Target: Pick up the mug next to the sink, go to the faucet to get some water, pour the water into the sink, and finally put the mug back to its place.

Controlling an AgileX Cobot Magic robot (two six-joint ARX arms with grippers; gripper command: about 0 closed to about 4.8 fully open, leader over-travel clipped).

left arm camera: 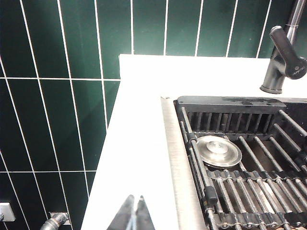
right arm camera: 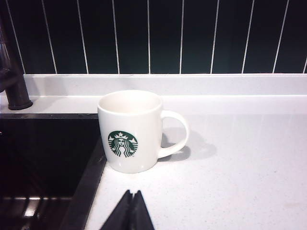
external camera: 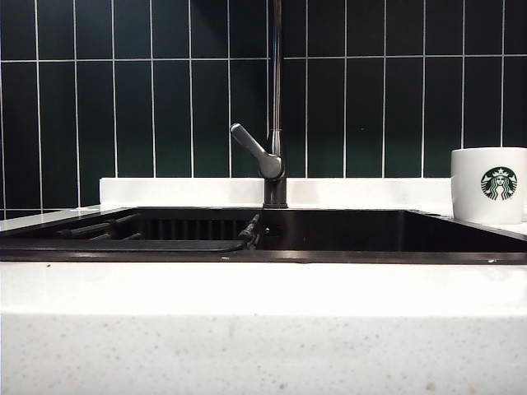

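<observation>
My right gripper (right arm camera: 133, 211) is pinched fully together on nothing, its two dark fingers meeting in a point well above the white counter (right arm camera: 240, 172). Straight ahead of it, close but not touching, stands the mug (right arm camera: 132, 132), upright, right at the corner of the sink (right arm camera: 48, 153), its green logo facing me and its handle (right arm camera: 176, 134) sticking out to the side away from the basin. Further off, past the sink's near corner, I see the base of the faucet (right arm camera: 12, 81).

My left gripper (left arm camera: 135, 215) is likewise clenched and empty, hovering over the counter strip beside the sink's other end, with a slatted rack (left arm camera: 249, 177) and a round metal plug (left arm camera: 218, 151) down in the basin beyond it.

I judge the mug to be stiff glazed ceramic: fairly heavy for its size, slick, and breakable if it knocks the stone edge (heavier again once water is in it). It looks empty. The handle loop is thin and would let it swing, so I'd rather open wide and clamp across the body or over the rim wall on the handle side, squeezing firmly without snapping shut.
</observation>
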